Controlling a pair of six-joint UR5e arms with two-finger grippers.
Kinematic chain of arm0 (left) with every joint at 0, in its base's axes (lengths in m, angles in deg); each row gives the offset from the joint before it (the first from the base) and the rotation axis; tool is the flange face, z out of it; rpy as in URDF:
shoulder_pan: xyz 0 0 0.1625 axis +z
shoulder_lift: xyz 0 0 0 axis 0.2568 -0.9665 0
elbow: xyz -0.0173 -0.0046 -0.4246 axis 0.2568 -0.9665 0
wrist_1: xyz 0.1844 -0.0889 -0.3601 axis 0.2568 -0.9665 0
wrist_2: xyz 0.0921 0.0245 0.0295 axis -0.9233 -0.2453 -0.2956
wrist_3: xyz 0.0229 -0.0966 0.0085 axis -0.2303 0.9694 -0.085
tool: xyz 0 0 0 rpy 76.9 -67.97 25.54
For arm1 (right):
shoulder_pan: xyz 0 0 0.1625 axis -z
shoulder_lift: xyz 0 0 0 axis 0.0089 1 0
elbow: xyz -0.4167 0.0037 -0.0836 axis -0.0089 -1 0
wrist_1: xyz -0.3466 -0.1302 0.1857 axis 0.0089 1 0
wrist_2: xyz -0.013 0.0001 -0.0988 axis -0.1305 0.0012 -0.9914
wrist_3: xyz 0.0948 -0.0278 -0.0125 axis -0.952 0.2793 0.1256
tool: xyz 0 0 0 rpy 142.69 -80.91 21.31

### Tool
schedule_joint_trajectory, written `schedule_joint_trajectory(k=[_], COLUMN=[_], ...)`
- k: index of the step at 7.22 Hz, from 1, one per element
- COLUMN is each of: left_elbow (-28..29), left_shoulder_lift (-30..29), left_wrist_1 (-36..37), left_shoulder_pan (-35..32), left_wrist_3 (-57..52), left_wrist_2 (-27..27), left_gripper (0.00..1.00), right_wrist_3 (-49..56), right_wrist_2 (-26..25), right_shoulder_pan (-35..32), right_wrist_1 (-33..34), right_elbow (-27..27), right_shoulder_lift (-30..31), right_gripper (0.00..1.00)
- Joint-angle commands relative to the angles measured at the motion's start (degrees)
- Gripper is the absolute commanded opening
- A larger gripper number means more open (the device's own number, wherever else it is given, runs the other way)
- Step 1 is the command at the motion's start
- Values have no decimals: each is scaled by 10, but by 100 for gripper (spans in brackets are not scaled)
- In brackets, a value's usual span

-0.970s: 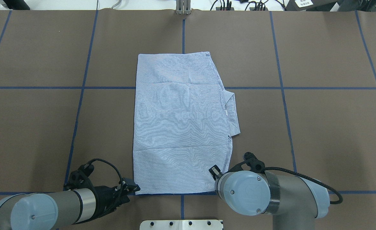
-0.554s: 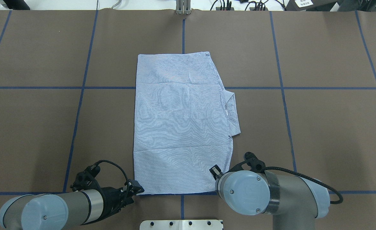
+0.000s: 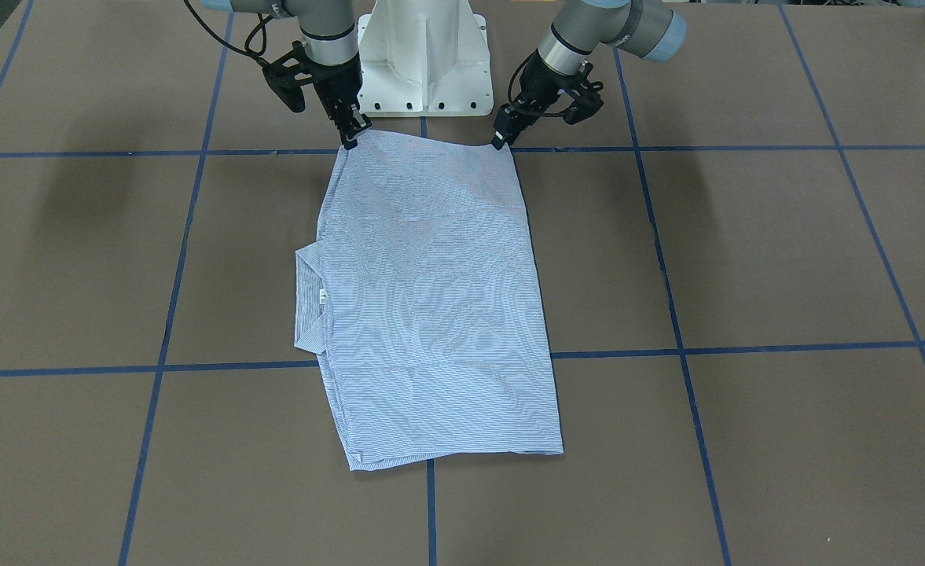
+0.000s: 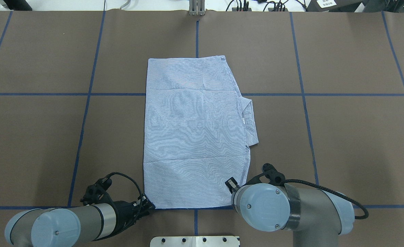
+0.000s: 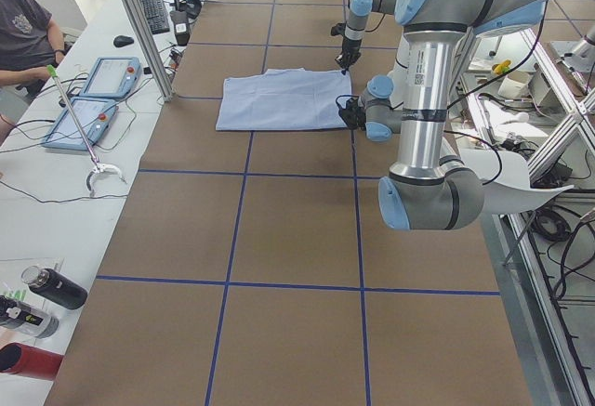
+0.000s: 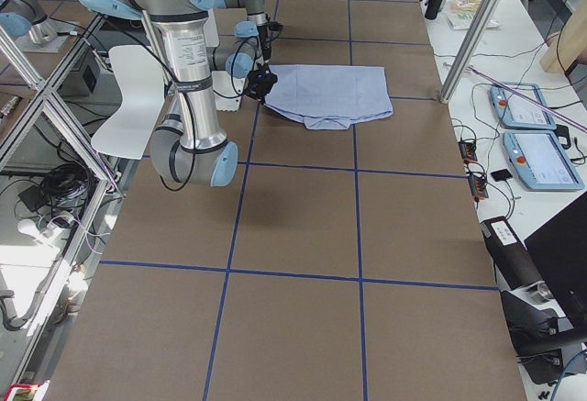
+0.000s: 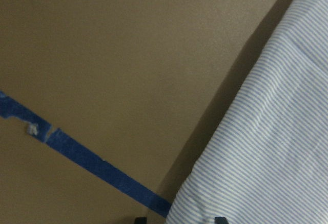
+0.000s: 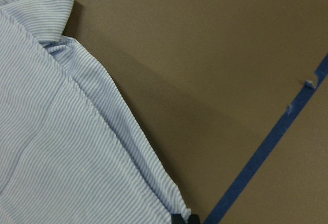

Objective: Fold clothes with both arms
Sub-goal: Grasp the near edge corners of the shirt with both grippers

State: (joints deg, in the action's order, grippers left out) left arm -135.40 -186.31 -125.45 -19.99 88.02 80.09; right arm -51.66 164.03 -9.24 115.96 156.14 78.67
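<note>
Right claw [image 3: 350, 140] tight on shirt [image 3: 431, 299] corner, left claw [image 3: 501, 141] spread astride other corner

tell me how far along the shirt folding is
Done: the shirt lies flat as a narrow rectangle, no sleeve showing, only the collar poking out. In hand: the left pincer and right pincer sit at its two corners nearest the robot; a firm grip isn't clear. Left: probably folding it over lengthways.
</note>
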Motion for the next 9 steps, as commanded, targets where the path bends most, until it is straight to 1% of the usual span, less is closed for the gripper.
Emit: schedule_joint_trajectory(k=[1, 2, 4, 5, 6, 7, 8, 9], left_elbow=[-5, -15, -94, -132, -141, -136, -123, -84], left_shoulder_lift=[-2, -1, 16, 17, 9, 6, -13, -55], left_wrist_1=[-1, -1, 0, 0, 1, 15, 19, 45], left_shoulder_pan=[-2, -6, -9, -16, -60, -122, -171, -205], left_wrist_3=[0, -1, -4, -5, -9, -16, -52, -59], left_wrist_2=[1, 1, 6, 11, 49, 105, 136, 149], left_gripper=[0, 0, 0, 0, 0, 0, 0, 0], right_wrist_3=[0, -1, -5, -8, -8, -6, 5, 44], right_wrist_2=[0, -1, -23, -39, -47, -43, -40, -37], right_shoulder_pan=[0, 0, -2, -6, -24, -54, -87, -118], right_wrist_1=[1, 1, 2, 15, 37, 41, 41, 38], right_elbow=[0, 0, 3, 18, 54, 69, 58, 24], right_shoulder_lift=[1, 2, 0, 0, -3, -8, -33, -63], right_gripper=[0, 0, 0, 0, 0, 0, 0, 0])
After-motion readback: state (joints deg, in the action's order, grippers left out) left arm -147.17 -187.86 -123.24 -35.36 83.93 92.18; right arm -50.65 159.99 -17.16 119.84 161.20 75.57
